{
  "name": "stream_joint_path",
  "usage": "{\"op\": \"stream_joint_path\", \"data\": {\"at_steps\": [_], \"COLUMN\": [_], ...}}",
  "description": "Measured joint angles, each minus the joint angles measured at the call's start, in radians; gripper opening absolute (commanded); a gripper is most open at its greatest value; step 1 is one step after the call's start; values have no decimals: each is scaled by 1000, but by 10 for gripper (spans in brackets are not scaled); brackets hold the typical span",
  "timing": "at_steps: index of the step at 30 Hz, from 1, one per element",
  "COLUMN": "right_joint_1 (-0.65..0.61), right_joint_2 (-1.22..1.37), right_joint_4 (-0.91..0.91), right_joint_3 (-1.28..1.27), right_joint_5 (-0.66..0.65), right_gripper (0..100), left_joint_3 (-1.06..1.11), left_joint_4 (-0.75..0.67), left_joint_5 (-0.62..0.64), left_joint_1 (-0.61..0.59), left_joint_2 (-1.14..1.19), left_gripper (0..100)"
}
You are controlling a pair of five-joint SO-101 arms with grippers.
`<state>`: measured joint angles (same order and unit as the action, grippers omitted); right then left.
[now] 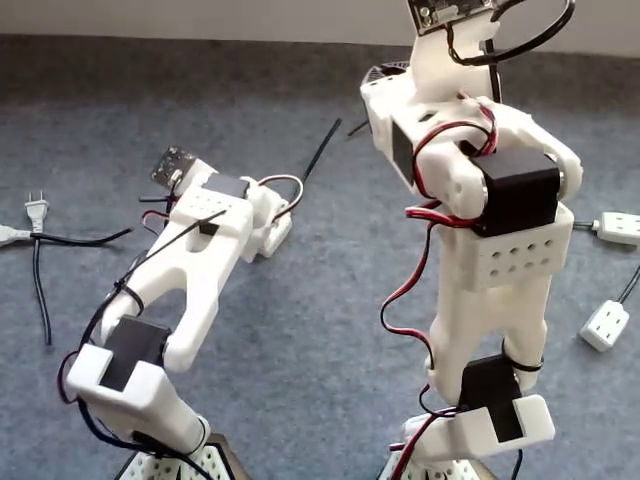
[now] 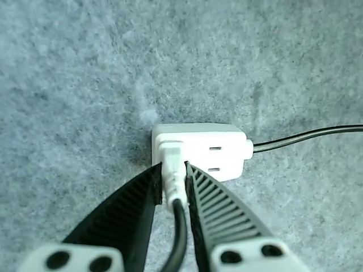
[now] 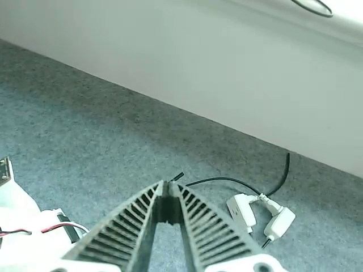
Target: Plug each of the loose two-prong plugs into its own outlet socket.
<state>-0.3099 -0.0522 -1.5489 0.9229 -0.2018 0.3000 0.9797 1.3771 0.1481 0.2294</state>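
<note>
Left wrist view looks down on a white outlet block [image 2: 198,148] lying on the grey-covered bench [image 2: 85,85]. A white plug [image 2: 172,184] sits in its upper face with no prong showing, and the pair of slots beside it is open to view. The left tool [image 2: 172,169] is clamped on that plug, one ribbed black finger on each side, and the plug's black cord runs back between them. A second black cord [image 2: 306,137] leaves another end of the block. In the high view a loose plug [image 1: 36,210] lies on its dark cord at the bench's left edge, well apart from both arms, and two spare outlet blocks [image 1: 619,227] [image 1: 604,325] rest at the right edge. In the right wrist view the right tool [image 3: 168,190] hangs above the bench with its fingers together tip to tip. Beyond it lie a small white socket piece [image 3: 241,211] and a second white plug [image 3: 281,222] just beside it; whether they are joined I cannot tell.
</note>
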Motion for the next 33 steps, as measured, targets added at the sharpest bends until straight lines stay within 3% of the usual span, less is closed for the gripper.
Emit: {"op": "stream_joint_path", "data": {"at_steps": [9,15,25,28,33], "right_joint_1": [0,0,0,0,0], "right_joint_2": [0,0,0,0,0], "right_joint_4": [0,0,0,0,0], "right_joint_3": [0,0,0,0,0], "right_joint_5": [0,0,0,0,0], "right_gripper": [6,6,6,6,6], "left_joint_3": [-172,-272,-379,-388,-399], "left_joint_4": [203,325,416,434,494], "left_joint_5": [-31,-193,-318,-341,-345], "left_joint_1": [0,2,2,2,6], "left_joint_2": [149,215,290,288,264], "left_gripper": [7,7,9,69,287]}}
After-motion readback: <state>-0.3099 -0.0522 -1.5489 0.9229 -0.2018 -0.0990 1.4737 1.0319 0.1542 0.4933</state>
